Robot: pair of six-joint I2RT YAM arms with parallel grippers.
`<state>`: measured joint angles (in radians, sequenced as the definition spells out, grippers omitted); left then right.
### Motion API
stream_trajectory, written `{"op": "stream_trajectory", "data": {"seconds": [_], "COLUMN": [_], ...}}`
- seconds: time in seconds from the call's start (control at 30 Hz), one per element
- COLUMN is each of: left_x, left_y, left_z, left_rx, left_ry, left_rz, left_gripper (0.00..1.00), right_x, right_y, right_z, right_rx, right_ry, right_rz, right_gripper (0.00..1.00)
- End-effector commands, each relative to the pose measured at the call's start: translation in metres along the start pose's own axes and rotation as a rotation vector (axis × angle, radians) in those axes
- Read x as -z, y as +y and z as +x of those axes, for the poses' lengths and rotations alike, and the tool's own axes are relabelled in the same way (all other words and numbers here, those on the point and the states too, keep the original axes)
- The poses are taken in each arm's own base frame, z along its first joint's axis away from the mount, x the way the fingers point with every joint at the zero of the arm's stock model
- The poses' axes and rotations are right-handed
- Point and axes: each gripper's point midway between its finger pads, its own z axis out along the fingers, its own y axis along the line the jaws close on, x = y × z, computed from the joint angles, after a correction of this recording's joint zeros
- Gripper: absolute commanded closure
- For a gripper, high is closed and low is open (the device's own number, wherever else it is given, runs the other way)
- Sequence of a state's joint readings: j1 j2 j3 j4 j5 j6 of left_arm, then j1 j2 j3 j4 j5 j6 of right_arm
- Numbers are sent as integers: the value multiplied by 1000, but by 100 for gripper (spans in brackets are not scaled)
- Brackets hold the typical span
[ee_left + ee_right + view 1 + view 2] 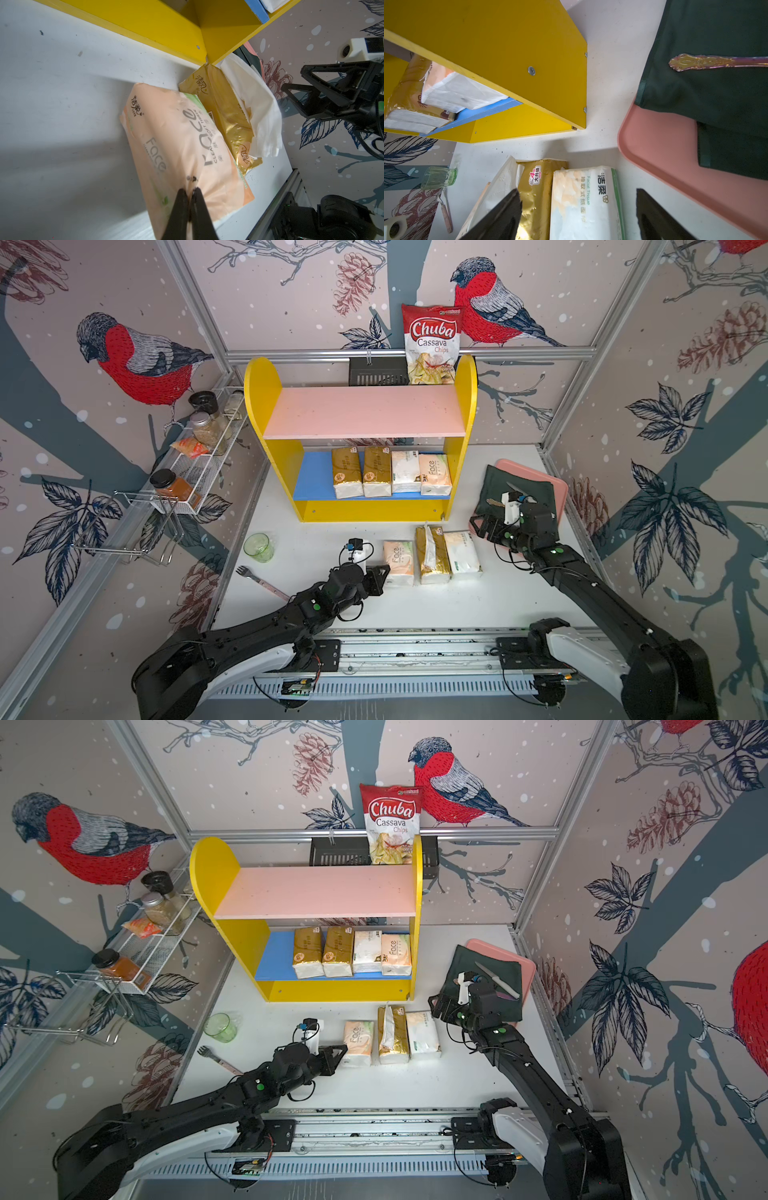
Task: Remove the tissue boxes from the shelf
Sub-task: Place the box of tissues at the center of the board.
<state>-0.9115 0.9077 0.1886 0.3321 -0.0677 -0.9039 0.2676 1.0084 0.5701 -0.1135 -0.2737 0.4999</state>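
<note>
Plainly, the tissue packs are light, soft bricks in slick film that dent under a hard squeeze. I judge a hold across the short width, near the middle, to be safest.

Four stand on the shelf (pixel 266 406), crowded toward the right end of its blue lower board (pixel 313 477): a gold pack (pixel 347 472), a second gold pack (pixel 377 470), a white pack (pixel 406 470) and a peach pack (pixel 435 473). They touch flank to flank, and only the leftmost has a free side for a finger. The pink upper board (pixel 365 412) overhangs them, so entry must be low and from the near side.

Three more lie on the table just near of the shelf: a loose peach pack (pixel 398 562), an opened gold pack (pixel 433 556) with tissue sticking out, and a loose white pack (pixel 462 551).

The left gripper (pixel 384 574) has its jaws pressed together at the loose peach pack's left edge. Whether it pinches film I cannot tell. The right gripper (pixel 485 527) hangs with jaws wide and empty, just right of the loose white pack.

At the left, the wire rack (pixel 199 477), green glass (pixel 258 547) and fork (pixel 259 581) sit well clear. At the right, a pink tray (pixel 559 489) carrying a dark cloth (pixel 528 485) and a knife (pixel 496 979) crowds the right arm's approach.
</note>
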Motion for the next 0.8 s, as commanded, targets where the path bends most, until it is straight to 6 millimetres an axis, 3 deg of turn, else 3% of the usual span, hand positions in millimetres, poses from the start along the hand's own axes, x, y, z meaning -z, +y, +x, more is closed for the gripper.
{"op": "stream_trajectory", "data": {"seconds": [0.0,0.4,0.5,0.77], "left_x": [-3,-23,-23,-6], "left_y": [-22,-13,-8,-2], "left_z": [-9,5,5,-10], "left_rx": [9,10,4,5], "left_ry": [-33,21,21,-49], "left_rz": [98,71,44,-5], "left_gripper": [100,99,76,48], "right_x": [1,1,3,6], "right_y": [3,2,3,4], "right_z": [-1,0,0,-2], "right_rx": [7,12,16,17], "right_ry": [-7,-4,-8,-17], "right_rz": [-17,-16,-15,-17], "right_gripper": [13,13,13,13]}}
